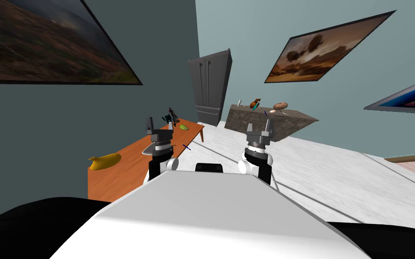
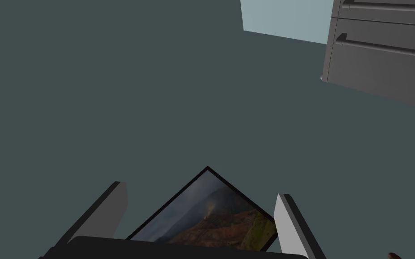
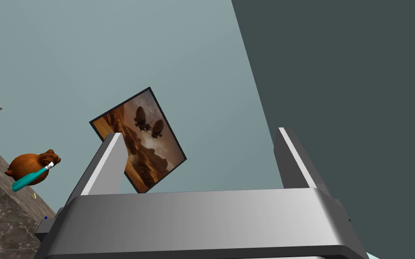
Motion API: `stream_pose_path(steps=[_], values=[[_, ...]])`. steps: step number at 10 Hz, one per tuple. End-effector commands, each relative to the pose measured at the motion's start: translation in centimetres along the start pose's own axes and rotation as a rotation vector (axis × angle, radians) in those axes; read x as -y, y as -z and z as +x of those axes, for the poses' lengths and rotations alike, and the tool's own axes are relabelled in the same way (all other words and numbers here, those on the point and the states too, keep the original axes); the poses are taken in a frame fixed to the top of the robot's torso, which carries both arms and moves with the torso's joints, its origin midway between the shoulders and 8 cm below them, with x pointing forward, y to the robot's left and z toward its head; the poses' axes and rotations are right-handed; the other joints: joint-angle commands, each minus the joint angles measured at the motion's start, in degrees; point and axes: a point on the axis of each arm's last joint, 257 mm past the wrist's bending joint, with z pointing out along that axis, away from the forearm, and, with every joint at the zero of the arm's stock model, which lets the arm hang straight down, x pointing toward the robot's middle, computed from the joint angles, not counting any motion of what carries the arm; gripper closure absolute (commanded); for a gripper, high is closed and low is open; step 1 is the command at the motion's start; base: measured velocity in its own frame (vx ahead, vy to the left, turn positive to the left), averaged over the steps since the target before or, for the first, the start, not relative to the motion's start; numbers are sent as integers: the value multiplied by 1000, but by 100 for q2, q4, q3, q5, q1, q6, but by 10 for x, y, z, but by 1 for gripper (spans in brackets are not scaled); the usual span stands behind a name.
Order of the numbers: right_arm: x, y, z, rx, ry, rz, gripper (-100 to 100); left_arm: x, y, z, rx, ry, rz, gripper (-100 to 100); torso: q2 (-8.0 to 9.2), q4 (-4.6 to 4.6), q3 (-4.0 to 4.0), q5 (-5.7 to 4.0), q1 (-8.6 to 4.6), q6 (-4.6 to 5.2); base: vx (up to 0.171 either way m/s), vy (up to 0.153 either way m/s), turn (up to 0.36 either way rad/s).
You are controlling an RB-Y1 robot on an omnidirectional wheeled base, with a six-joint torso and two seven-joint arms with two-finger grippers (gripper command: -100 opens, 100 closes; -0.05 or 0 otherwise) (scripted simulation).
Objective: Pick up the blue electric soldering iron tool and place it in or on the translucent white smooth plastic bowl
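Observation:
On the stone counter (image 1: pixel 292 122) ahead to the right lies a teal-blue tool with a white tip (image 1: pixel 254 106) (image 3: pixel 31 176), against a brown rounded figure (image 1: pixel 257 102). A small pale bowl-like thing (image 1: pixel 272 111) sits further along that counter. A thin dark blue stick (image 1: pixel 186 147) lies on the orange table (image 1: pixel 125 173), by a grey shallow dish (image 1: pixel 148 150) that my left arm partly hides. My left gripper (image 1: pixel 160 124) (image 2: pixel 201 191) is raised above the table, open and empty. My right gripper (image 1: pixel 259 127) (image 3: pixel 198 133) is raised short of the counter, open and empty.
A tall grey cabinet (image 1: pixel 211 85) (image 2: pixel 382 58) stands in the corner between table and counter. A yellow banana (image 1: pixel 105 161), a green item (image 1: pixel 183 127) and dark tools (image 1: pixel 170 117) lie on the table. A brown ring-shaped thing (image 1: pixel 281 106) sits on the counter. White floor (image 1: pixel 328 171) spreads to the right.

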Motion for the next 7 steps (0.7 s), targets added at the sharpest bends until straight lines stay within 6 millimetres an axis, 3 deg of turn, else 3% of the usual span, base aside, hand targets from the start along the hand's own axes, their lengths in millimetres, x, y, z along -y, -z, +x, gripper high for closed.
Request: stream_pose_path(steps=[1,5,7], values=[[0,0,0,0,0,0,0,-20,7,1,-20,-10,-44,-100,0,0,0,0,0,0,10,4,-128],[0,0,0,0,0,0,0,-55,22,0,-41,-21,-118,-100,-7,-2,-4,2,9,1,15,19,-73],[0,0,0,0,0,0,0,-83,36,-1,-55,-28,-175,-100,-6,-2,-3,2,8,1,12,23,-90]])
